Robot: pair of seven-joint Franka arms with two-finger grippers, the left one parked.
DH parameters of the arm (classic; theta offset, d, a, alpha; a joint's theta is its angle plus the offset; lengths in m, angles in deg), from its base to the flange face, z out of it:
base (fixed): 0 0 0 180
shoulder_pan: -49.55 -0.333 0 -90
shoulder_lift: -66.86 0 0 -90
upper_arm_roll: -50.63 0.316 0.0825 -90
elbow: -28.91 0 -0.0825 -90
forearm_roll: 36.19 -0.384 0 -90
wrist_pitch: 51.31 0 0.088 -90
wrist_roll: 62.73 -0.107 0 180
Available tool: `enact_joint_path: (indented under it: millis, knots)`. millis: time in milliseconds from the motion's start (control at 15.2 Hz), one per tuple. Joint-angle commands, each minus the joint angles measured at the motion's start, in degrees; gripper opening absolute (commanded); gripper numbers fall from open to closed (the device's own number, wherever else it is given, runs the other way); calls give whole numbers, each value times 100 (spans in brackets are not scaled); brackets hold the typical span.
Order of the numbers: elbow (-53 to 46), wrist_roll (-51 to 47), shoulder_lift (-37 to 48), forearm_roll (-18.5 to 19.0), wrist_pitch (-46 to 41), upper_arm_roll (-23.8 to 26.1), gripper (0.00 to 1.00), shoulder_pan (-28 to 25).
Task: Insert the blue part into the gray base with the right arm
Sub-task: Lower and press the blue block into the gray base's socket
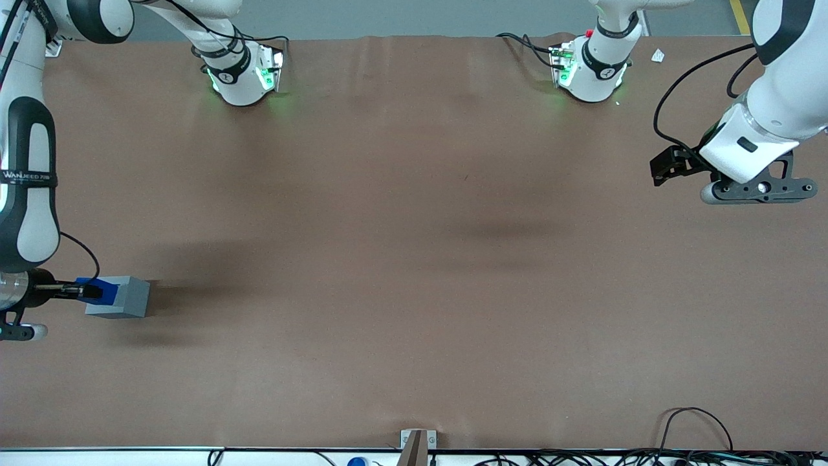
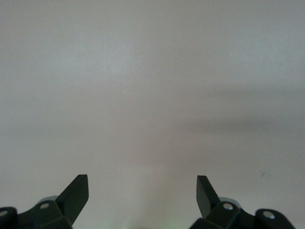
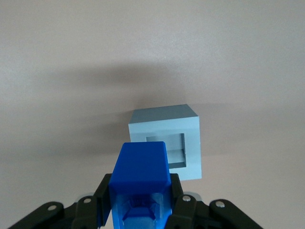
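The gray base (image 1: 121, 297) lies on the brown table at the working arm's end, fairly near the front camera. In the right wrist view the gray base (image 3: 190, 143) shows its square socket facing the gripper. My right gripper (image 1: 83, 291) is shut on the blue part (image 1: 103, 290) and holds it well above the base. In the right wrist view the blue part (image 3: 142, 167) sits between the fingers (image 3: 102, 195), its front end above the socket and slightly off its centre.
The brown table (image 1: 414, 259) stretches toward the parked arm's end. Two arm bases (image 1: 242, 71) stand at the table's edge farthest from the front camera. Cables (image 1: 698, 427) lie along the near edge.
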Motion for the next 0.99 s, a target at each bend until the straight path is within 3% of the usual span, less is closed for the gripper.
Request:
enact_joint_path:
  millis: [0,922]
  knots:
    - [-286,116,-187,15,-40,80,0,147]
    - [-233,397,-407,41,-14,80,0,270]
